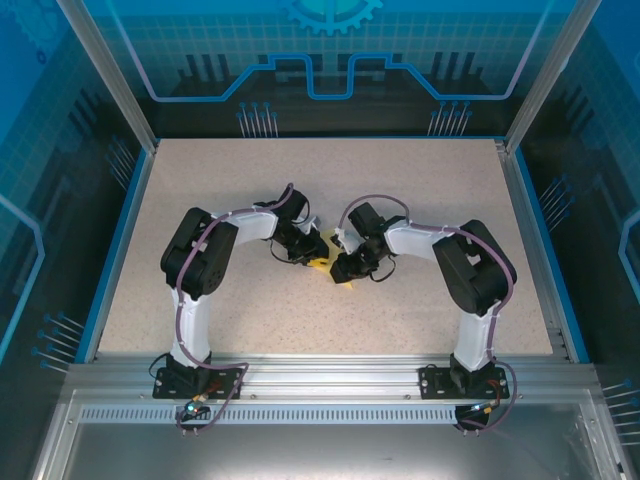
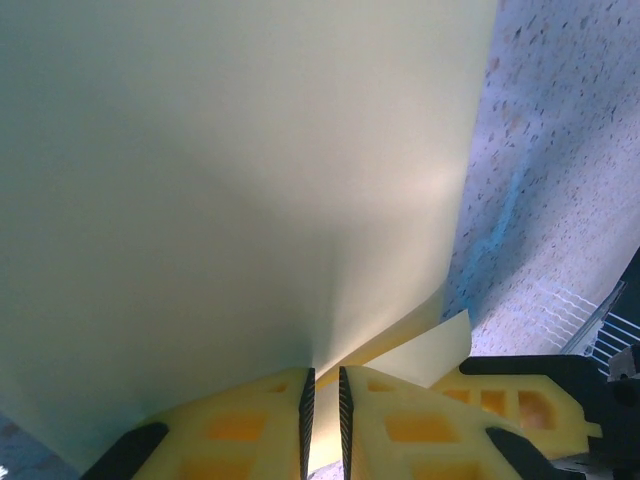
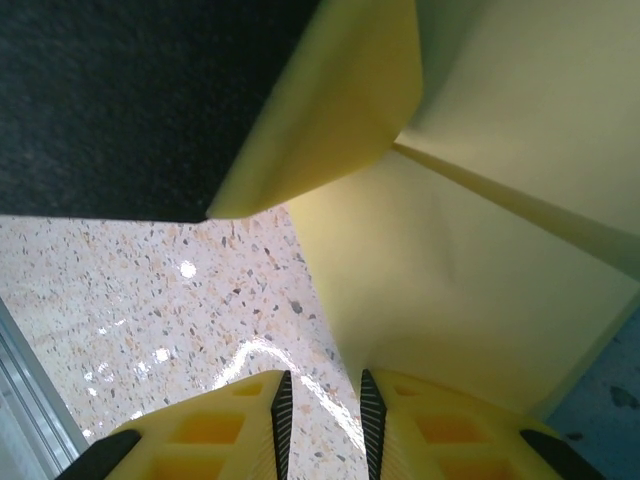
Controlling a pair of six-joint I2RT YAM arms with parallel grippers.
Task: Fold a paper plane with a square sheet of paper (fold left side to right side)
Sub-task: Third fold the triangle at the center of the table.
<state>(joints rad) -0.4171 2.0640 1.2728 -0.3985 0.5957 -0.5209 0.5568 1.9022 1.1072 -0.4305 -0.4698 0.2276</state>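
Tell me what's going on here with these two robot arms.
Both arms meet at the middle of the table over the yellow sheet of paper, partway through folding. The left gripper pinches the lifted sheet between nearly closed fingers. The right gripper is open beside a creased flap, bare table showing between its fingers.

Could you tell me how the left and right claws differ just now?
The left claw is pinched nearly shut on the yellow paper; the right claw has a wider gap with bare table showing through it. The paper enters the left claw's gap but lies beside the right claw's. Both are yellow with black inner faces.
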